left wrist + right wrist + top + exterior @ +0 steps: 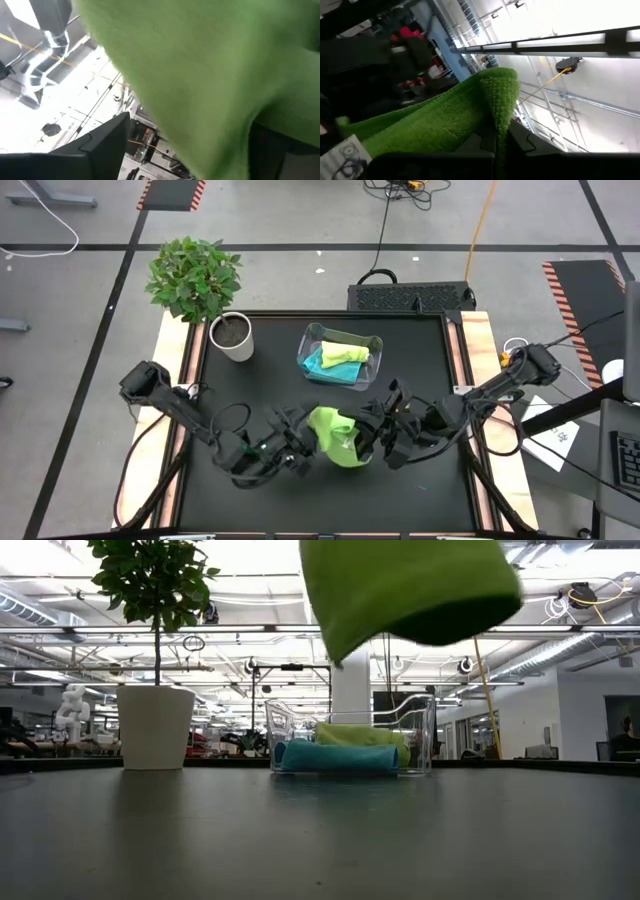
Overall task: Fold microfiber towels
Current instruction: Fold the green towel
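The bright green microfiber towel (pixel 337 436) hangs bunched in the air between my two grippers, over the table's near middle. In the low view the green towel (pixel 410 585) is clear of the table. My right gripper (pixel 372 442) is shut on its right side. My left gripper (pixel 298 448) stands open at its left side, and the cloth (pixel 200 75) fills that wrist view just beyond the spread fingers. A pale yellow-green towel (pixel 346 353) and a turquoise towel (pixel 328 367) lie folded in the clear bin (pixel 312 340) at the far middle. My left gripper is open with the green cloth (pixel 235 135) lying close over one finger (pixel 272 150); I cannot tell whether it touches. My right gripper pinches a folded edge of the green towel (pixel 498 107) between its two fingers, several layers together. The fingers come from the table's right, slanting upward. The towel is lifted clear and spreads away toward the left gripper.
A potted plant in a white pot (pixel 232 337) stands at the table's far left. The clear bin (pixel 425 735) shows behind the raised towel in the low view. The dark tabletop (pixel 420 380) lies bare to the right of the bin and along the near edge.
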Controlling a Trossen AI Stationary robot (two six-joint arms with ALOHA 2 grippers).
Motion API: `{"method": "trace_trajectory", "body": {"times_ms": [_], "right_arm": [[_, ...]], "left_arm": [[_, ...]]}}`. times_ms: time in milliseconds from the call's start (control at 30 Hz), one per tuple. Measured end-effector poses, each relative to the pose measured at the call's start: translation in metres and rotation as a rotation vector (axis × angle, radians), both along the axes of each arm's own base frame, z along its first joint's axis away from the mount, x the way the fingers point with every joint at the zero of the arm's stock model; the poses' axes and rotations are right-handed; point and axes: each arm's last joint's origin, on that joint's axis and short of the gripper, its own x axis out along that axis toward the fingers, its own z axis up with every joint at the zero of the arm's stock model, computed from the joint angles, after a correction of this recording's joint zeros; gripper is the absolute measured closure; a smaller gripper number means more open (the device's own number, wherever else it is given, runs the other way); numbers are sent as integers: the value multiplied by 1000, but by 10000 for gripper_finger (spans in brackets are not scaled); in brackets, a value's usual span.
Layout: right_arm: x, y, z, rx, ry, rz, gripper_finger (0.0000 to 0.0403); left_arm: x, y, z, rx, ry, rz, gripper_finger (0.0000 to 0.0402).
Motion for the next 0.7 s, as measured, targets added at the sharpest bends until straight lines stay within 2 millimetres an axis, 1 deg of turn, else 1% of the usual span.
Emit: {"method": "trace_trajectory", "body": {"times_ms": [100, 267, 433, 533, 700], "right_arm": [[2, 1, -4, -13, 20, -1, 403], [2, 1, -6, -25, 39, -9, 403], [2, 0, -5, -38, 34, -38, 403], [2, 0, -4, -44, 28, -43, 403], [-2, 1, 0, -20, -19, -39, 403]], "left_arm": [[0, 0, 11, -21, -30, 0, 98], [-3, -5, 17, -57, -63, -23, 111], [-10, -17, 16, -94, -84, -67, 133], [-12, -20, 15, -104, -82, -73, 160], [-8, -23, 7, -61, -2, -77, 204]]}}
